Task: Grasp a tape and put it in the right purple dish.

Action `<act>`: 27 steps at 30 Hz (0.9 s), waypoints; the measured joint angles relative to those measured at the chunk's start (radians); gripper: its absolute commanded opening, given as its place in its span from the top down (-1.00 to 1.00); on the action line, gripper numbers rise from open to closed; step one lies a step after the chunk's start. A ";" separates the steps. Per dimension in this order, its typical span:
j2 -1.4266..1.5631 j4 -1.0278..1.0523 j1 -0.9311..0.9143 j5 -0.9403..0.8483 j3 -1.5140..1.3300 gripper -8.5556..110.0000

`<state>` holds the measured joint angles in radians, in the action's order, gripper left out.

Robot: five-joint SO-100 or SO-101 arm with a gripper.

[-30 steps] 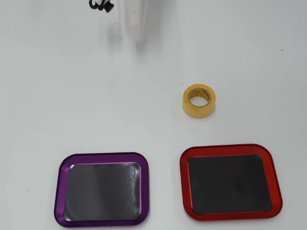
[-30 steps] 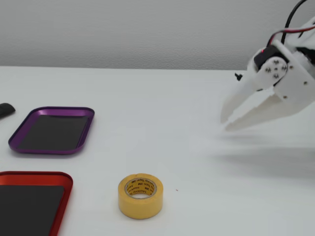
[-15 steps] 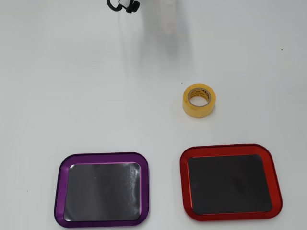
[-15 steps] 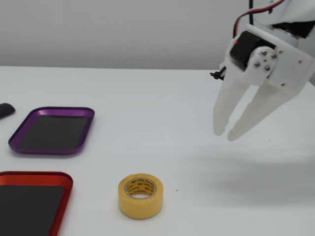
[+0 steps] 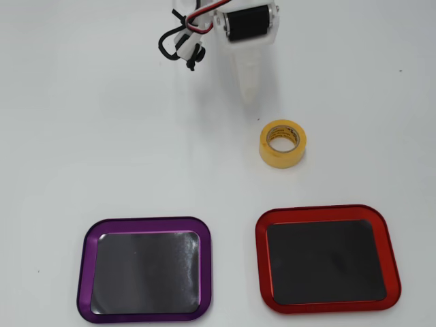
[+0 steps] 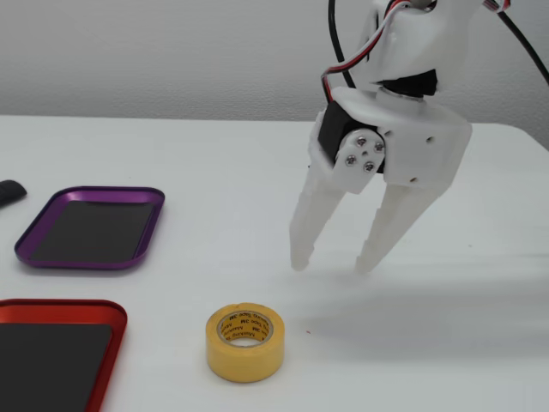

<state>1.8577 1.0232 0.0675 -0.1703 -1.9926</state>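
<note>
The yellow tape (image 5: 283, 143) lies flat on the white table, its tan core facing up; it also shows in the fixed view (image 6: 244, 342). My gripper (image 6: 334, 260) is open and empty, its fingertips pointing down just above the table, behind the tape and a little to its right in the fixed view. In the overhead view the gripper (image 5: 248, 88) is above and left of the tape, apart from it. The purple dish (image 5: 143, 221) sits at the lower left of the overhead view and at the left of the fixed view (image 6: 86, 264). It holds nothing.
A red-rimmed tray (image 5: 320, 209) with a black inner surface sits beside the purple dish, below the tape in the overhead view; it shows at the lower left of the fixed view (image 6: 60, 305). A small black object (image 6: 9, 192) lies at the left edge.
</note>
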 measured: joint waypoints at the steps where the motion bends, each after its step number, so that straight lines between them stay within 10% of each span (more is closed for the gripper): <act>1: -0.003 -0.002 0.003 0.000 0.018 0.58; 27: -0.262 -0.009 0.015 0.000 0.219 0.58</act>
<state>1.5953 1.0140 0.0828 -0.1703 -1.7733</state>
